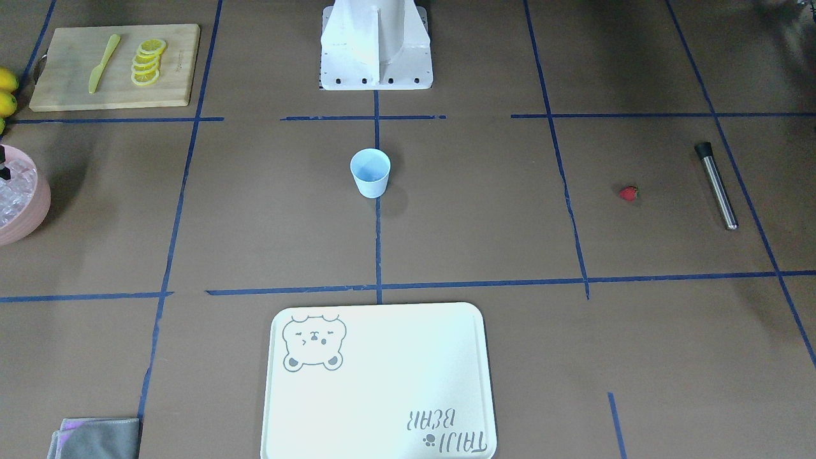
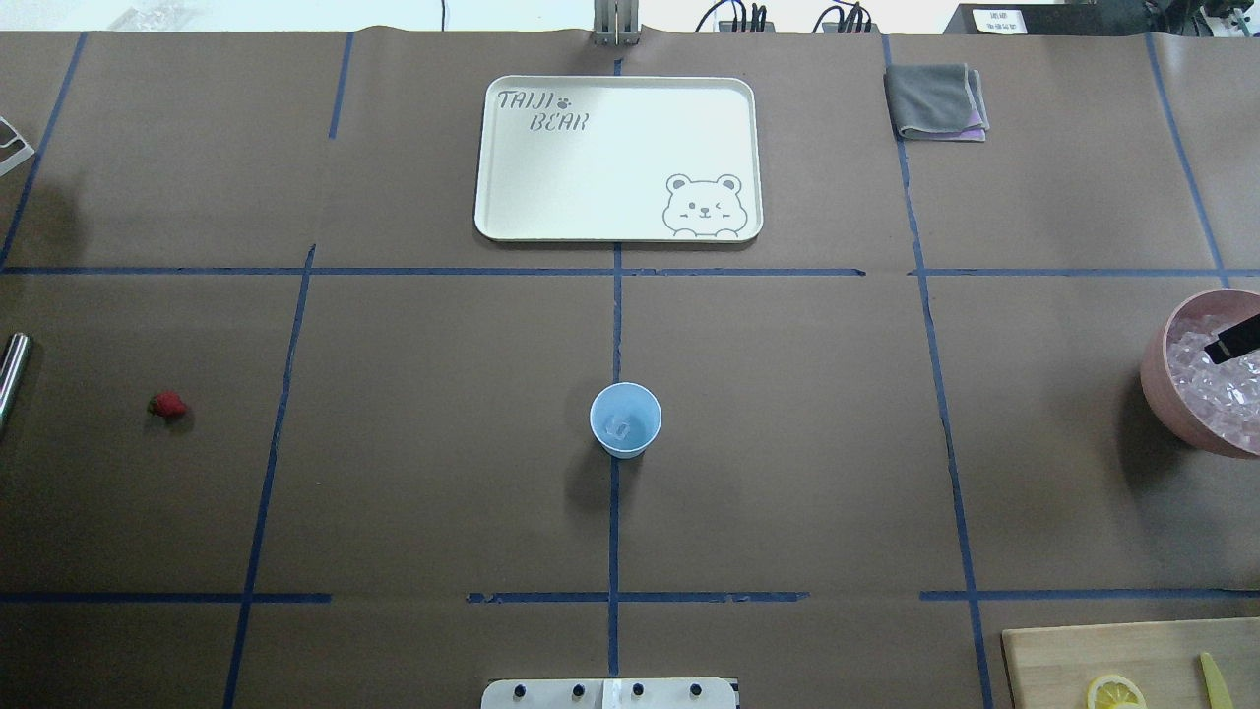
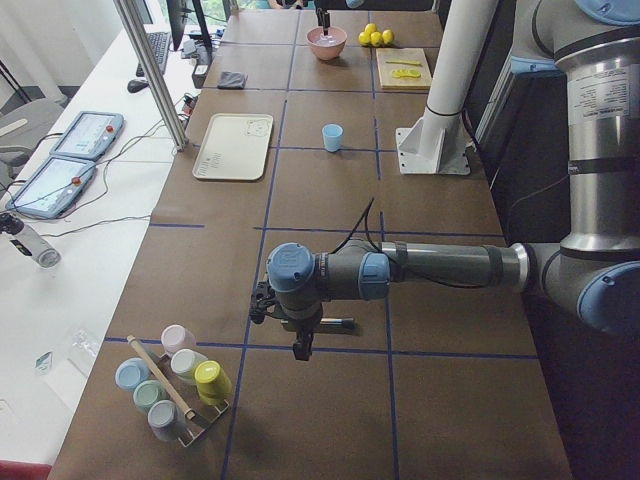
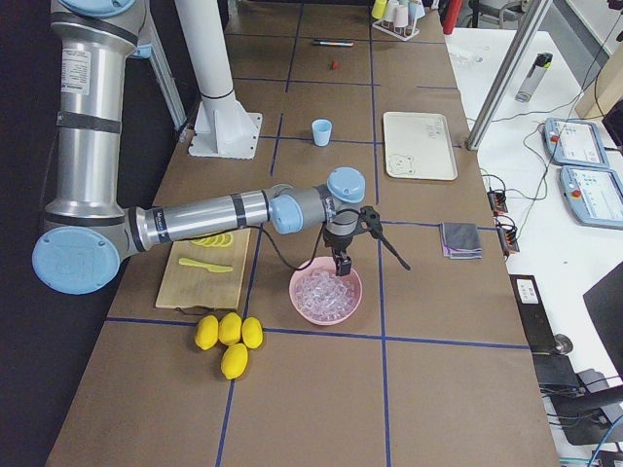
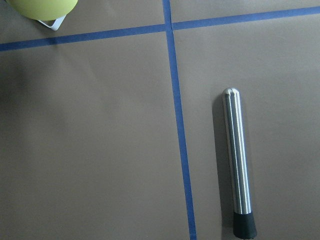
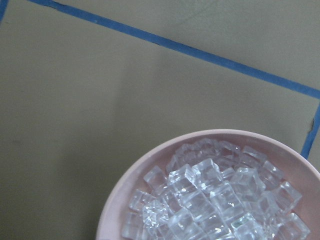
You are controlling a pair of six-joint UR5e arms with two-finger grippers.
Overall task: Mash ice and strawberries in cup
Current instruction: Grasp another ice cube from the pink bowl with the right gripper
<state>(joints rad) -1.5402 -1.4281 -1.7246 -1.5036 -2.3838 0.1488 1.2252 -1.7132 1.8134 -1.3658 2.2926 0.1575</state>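
The light blue cup (image 2: 625,420) stands upright at the table's middle with one ice cube (image 2: 619,428) in it. The red strawberry (image 2: 168,404) lies alone on the table far to the cup's left. Many ice cubes (image 6: 210,200) fill the pink bowl (image 2: 1162,394) at the right edge. My right gripper (image 2: 1235,340) hangs just over that ice; it is wide open. My left gripper (image 3: 300,345) hovers above a steel muddler (image 5: 238,160); I cannot tell whether it is open or shut.
A cream bear tray (image 2: 618,158) and a grey cloth (image 2: 935,98) lie at the far side. A wooden board (image 1: 115,67) holds lemon slices (image 1: 148,62) and a yellow knife. Whole lemons (image 4: 226,336) lie near the bowl. A rack of pastel cups (image 3: 175,385) stands beyond the muddler.
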